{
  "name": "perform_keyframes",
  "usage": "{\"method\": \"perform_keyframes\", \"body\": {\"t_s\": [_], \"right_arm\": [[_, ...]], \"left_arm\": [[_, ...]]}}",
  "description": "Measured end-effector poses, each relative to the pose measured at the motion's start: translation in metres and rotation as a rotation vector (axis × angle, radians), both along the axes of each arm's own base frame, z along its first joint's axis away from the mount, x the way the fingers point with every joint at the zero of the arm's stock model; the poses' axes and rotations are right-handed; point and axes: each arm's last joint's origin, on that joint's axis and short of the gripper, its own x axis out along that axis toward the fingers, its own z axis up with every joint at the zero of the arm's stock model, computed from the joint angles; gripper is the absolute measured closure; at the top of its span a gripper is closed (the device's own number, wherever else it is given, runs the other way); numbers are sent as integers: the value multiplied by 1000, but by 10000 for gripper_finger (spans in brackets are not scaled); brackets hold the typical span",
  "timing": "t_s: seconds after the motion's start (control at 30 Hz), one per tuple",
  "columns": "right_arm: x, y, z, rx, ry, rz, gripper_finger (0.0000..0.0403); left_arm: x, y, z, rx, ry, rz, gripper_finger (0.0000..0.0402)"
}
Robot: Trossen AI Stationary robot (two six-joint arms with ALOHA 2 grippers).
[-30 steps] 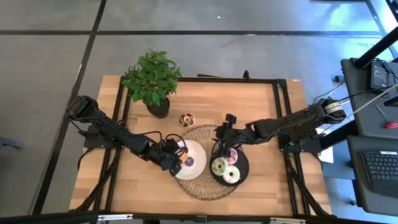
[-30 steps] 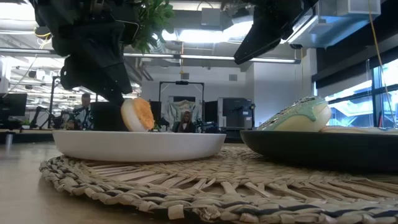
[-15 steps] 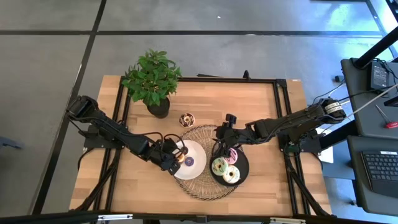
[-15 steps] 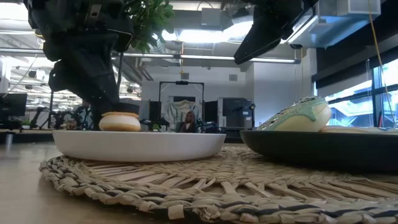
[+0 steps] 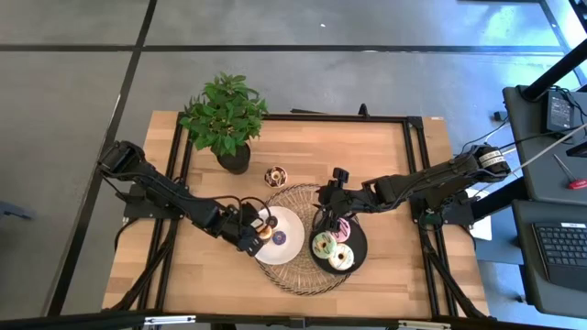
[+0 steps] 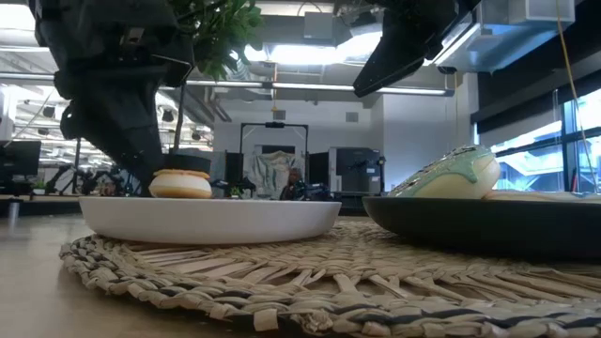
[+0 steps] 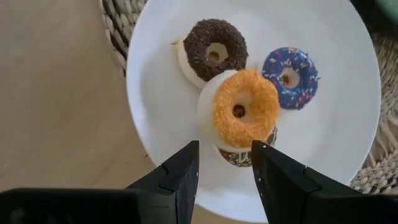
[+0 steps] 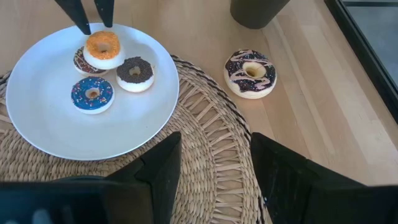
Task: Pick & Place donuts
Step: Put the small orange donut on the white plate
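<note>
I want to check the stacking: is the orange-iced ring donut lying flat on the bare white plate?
No, the orange-iced ring donut rests partly on a dark sprinkled donut beneath it on the round white plate.

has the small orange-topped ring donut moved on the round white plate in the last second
Yes. The small orange-topped ring donut, on edge above the round white plate a second ago, now lies flat, slightly further left.

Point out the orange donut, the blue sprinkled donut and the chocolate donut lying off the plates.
orange donut (image 7: pixel 245 109), left wrist view, on its icing ring.
blue sprinkled donut (image 8: pixel 92 94), right wrist view, on its icing.
chocolate donut on the table (image 8: pixel 250 73), right wrist view, on its drizzled top.
</note>
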Motion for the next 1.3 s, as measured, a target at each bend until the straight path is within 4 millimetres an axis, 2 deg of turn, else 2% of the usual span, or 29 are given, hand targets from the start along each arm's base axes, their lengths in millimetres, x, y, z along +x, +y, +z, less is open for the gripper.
{"method": "perform_keyframes", "body": {"t_s": [0.27, 0.57, 1.3], "right_arm": [[0, 0, 0, 0, 0, 0, 209], [0, 0, 0, 1, -2, 0, 209], [0, 0, 0, 1, -4, -1, 209]], "left_arm": [[-1, -1, -2, 30, 35, -85, 260], [2, 3, -12, 54, 76, -70, 261], [7, 2, -9, 75, 4, -55, 260]]}}
